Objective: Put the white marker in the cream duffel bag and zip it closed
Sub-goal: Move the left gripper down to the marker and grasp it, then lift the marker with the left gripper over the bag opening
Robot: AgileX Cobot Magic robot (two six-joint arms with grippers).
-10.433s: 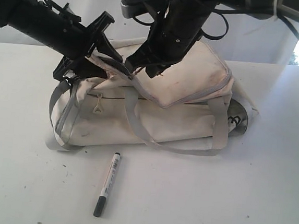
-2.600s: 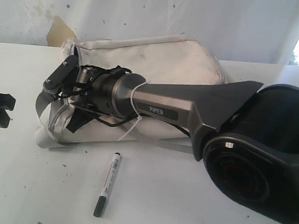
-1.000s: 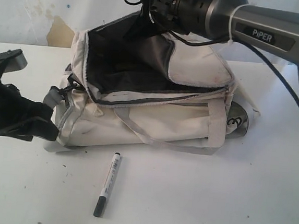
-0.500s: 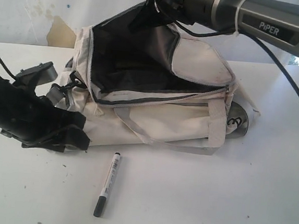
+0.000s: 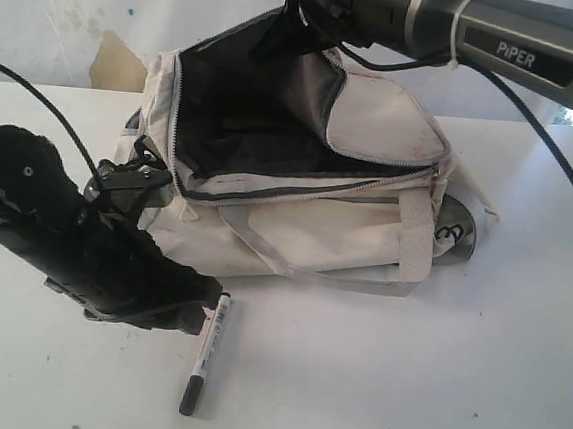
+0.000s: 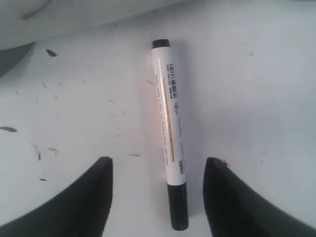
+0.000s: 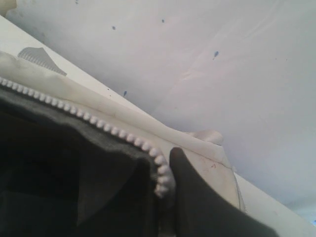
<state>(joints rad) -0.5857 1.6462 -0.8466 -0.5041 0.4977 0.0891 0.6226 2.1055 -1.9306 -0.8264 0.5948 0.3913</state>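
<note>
The white marker [image 5: 206, 353] lies on the white table in front of the cream duffel bag [image 5: 305, 231], dark cap toward the near edge. My left gripper [image 5: 198, 312] is down at the marker's far end. In the left wrist view it [image 6: 158, 163] is open, a finger [image 6: 94, 197] on each side of the marker [image 6: 168, 118], not touching it. My right gripper [image 5: 295, 23] is shut on the bag's zippered flap edge [image 7: 123, 136] and holds the flap up. The bag's dark lining [image 5: 244, 121] is exposed.
A grey webbing handle [image 5: 263, 248] hangs down the bag's front. A round grey piece [image 5: 456, 229] with a black clip shows at the bag's right end. The right arm [image 5: 522, 44] and its cable span the upper right. A wall stands close behind.
My left arm has swung right and forward from the bag's left end to the marker, jaws now straddling it. The right gripper keeps the flap lifted.
</note>
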